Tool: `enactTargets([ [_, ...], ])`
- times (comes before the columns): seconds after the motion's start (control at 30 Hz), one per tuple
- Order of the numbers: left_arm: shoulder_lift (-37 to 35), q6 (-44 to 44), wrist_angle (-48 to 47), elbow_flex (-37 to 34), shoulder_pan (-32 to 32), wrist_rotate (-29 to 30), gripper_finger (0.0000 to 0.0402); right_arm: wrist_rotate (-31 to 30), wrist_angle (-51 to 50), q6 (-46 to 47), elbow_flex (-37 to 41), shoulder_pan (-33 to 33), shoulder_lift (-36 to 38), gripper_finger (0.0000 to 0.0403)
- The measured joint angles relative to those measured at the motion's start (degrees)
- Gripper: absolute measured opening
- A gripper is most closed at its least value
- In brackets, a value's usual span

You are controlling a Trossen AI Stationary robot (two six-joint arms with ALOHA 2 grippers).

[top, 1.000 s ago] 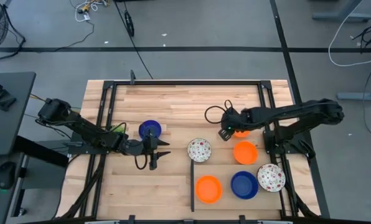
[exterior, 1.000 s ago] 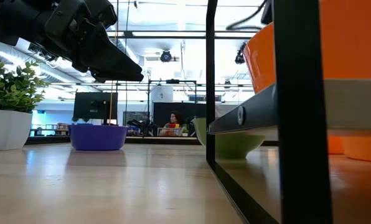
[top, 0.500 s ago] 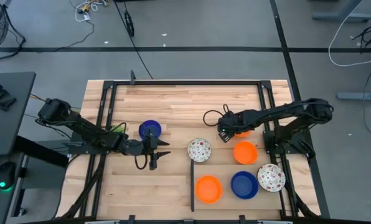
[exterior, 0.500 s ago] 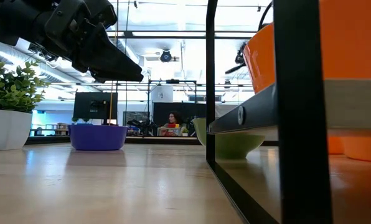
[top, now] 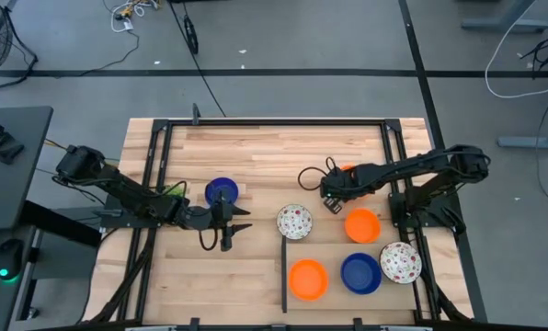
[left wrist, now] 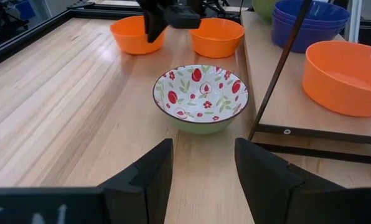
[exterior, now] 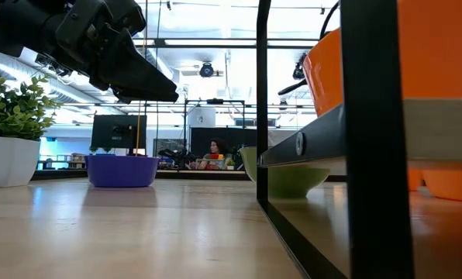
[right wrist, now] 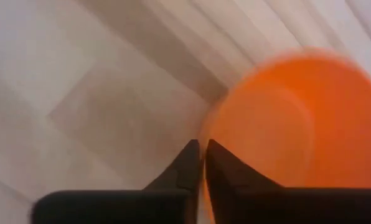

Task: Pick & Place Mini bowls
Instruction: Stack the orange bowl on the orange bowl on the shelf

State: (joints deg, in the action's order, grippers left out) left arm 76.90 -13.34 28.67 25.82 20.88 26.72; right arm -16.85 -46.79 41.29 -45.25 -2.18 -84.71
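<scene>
From above, my right gripper (top: 330, 204) hung over the table's (top: 256, 152) middle beside an orange mini bowl (top: 350, 171), while my left gripper (top: 237, 220) waited near the blue mini bowl (top: 222, 192). Through my left wrist, spread fingers (left wrist: 149, 177) faced the speckled mini bowl (left wrist: 201, 96). Through my right wrist, my fingers (right wrist: 187, 167) pressed together on the orange bowl's rim (right wrist: 205, 134).
</scene>
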Motion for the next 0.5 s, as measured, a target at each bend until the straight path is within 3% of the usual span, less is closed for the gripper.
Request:
enactTargets([
  [0.23, 0.0, 0.0, 0.0, 0.0, 0.0, 0.0, 0.0177, -0.1, -12.35, -2.94, -10.99, 7.52, 0.0, 0.001],
  [0.5, 0.0, -0.01, -0.18, 0.0, 0.0, 0.0, 0.0177, 2.84, -16.69, -19.14, -26.33, 26.5, 0.04, 0.0008],
])
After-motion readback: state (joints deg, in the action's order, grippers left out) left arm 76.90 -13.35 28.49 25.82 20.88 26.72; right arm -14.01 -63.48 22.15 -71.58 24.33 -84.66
